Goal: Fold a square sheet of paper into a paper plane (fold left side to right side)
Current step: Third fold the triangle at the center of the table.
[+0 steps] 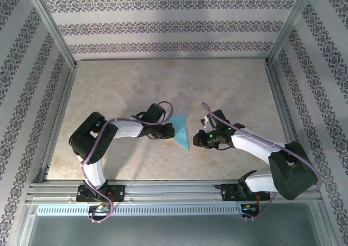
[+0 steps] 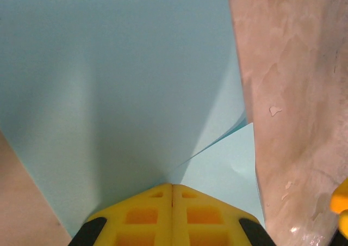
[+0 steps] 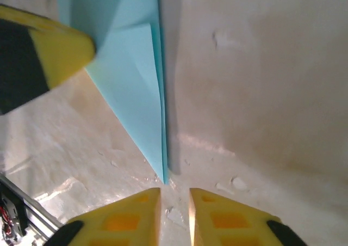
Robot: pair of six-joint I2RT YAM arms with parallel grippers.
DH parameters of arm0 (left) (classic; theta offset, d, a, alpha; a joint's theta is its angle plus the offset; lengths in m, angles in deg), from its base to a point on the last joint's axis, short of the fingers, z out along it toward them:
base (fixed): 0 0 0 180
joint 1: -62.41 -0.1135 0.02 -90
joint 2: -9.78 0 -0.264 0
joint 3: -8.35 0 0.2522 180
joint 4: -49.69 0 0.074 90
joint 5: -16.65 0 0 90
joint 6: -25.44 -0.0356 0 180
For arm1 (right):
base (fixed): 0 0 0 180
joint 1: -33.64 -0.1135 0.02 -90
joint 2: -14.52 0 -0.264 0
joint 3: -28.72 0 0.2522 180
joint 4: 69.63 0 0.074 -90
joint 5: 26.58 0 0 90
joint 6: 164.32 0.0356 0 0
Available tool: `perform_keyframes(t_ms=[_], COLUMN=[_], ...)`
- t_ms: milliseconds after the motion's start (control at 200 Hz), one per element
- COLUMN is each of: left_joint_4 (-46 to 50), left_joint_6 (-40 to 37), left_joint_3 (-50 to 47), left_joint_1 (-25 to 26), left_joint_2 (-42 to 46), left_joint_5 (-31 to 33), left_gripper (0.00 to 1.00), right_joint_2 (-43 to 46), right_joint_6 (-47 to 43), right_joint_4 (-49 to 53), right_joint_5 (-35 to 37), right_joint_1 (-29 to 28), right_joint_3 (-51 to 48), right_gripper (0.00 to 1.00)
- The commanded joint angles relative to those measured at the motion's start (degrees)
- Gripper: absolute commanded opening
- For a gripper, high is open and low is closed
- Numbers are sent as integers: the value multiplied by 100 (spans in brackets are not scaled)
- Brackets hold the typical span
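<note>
The square sheet of paper (image 1: 182, 133), turquoise and folded into a narrow pointed triangle, lies on the table between the two arms. My left gripper (image 1: 171, 130) is at its left edge. In the left wrist view the yellow jaws (image 2: 172, 187) are pressed together on the paper (image 2: 136, 82), with one layer rising from the tips over a lower layer. My right gripper (image 1: 197, 139) sits just off the paper's near tip. The right wrist view shows that gripper (image 3: 175, 194) slightly open with bare table in the gap and the paper's point (image 3: 136, 88) just ahead of its left finger. One of the left fingers (image 3: 60, 55) touches the paper's upper part.
The tan table (image 1: 163, 88) is scuffed near the paper. Aluminium rails (image 1: 174, 189) run along the near edge, and patterned walls (image 1: 168, 25) close in the back and sides. Open table lies behind the grippers.
</note>
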Motion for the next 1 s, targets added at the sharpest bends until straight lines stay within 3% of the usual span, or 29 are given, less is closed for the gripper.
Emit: perform_keyframes(t_ms=[0, 155, 305, 640, 999], left_joint_4=[186, -13, -122, 31, -72], left_joint_6=[261, 408, 383, 434, 565], left_joint_3=[159, 307, 383, -136, -372], left_joint_1=[78, 70, 61, -483, -802], left_joint_2=[-210, -123, 186, 1205, 1451], left_joint_5=[242, 202, 208, 728, 888], left_gripper=[0, 4, 12, 35, 38], right_joint_2=[58, -39, -288, -1254, -2020], right_joint_6=[-567, -1101, -1570, -2068, -2109], right_joint_4=[-305, -792, -1280, -1421, -1589], right_joint_5=[-307, -584, -1005, -1171, -1291], right_joint_1=[324, 632, 701, 364, 218], right_joint_3=[120, 213, 262, 715, 1054], right_gripper=[31, 45, 51, 49, 38])
